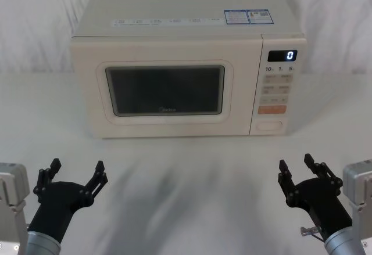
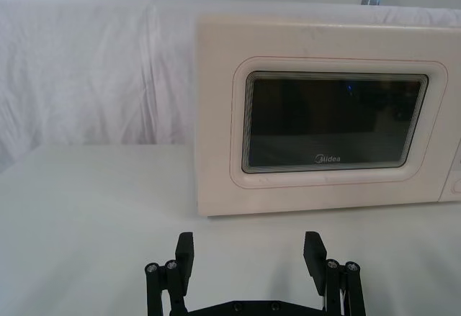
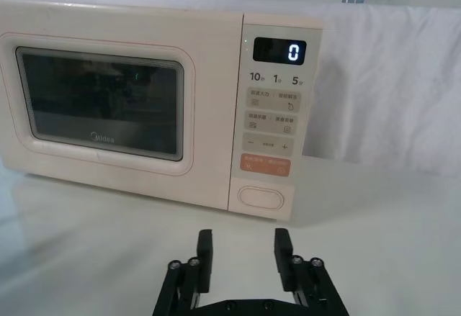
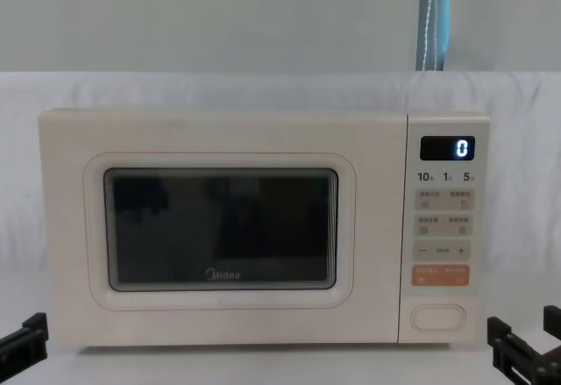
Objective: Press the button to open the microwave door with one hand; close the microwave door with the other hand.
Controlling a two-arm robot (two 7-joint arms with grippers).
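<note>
From my remote station, I see the left gripper hovering low over the near left part of the white-draped table, its black fingers spread wide apart and holding nothing; it is well short of the microwave. The microwave sits toward the table's far edge, squarely ahead of the robot. Its cream microwave door takes up the left and middle of the front and lies shut, flush with the body, the dark window and small Midea logo facing me. To the door's right runs the narrow control panel, its display reading 0. Below the rows of small keys comes the orange key, and at the panel's foot the button, a blank cream pill shape, untouched. At the near right of the table the right gripper hangs in line with that panel, well apart from it, fingers parted with a clear gap and empty.
</note>
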